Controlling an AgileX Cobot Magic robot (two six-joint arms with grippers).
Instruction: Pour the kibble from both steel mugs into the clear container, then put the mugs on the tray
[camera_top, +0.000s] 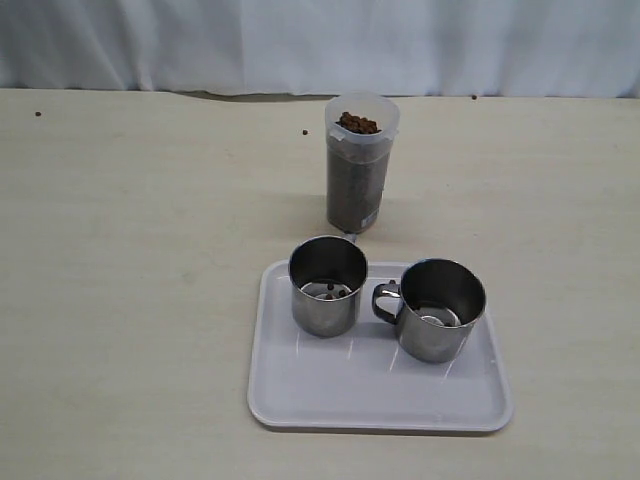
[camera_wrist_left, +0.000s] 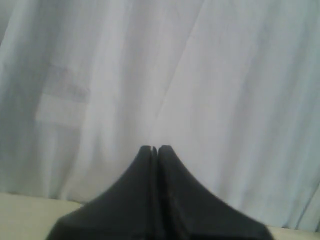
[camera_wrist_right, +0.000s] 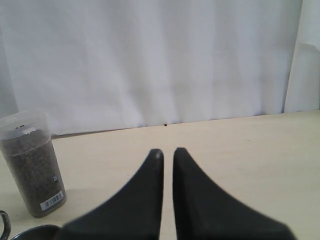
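The surface (camera_top: 130, 300) was a pale, cream-coloured top with a faint grain, running back to a white cloth (camera_top: 300, 40) that hung in soft folds along its far edge and closed off the room behind. A few stray pellets (camera_top: 38, 114) lay scattered on the surface near that far edge, well apart from one another.

The container (camera_top: 358, 180) stood upright towards the back of the surface, near the middle, with the kibble (camera_top: 357, 123) heaped up to its rim. Just in front of it lay the white tray (camera_top: 330, 400), flat on the surface, carrying both mugs upright. The left mug (camera_top: 327, 285) sat at the tray's back edge, and the right mug (camera_top: 440, 310) stood just beside it, its handle turned towards the other mug. One or two dark specks showed at the bottom of the left mug.

My left tool (camera_wrist_left: 154, 149) was pressed together, tips touching, with nothing in it and only the cloth ahead. My right tool (camera_wrist_right: 168, 152) was drawn together too, with just a thin slit between its tips, and it held nothing. It pointed across the bare surface towards the cloth, with the container off to one side.
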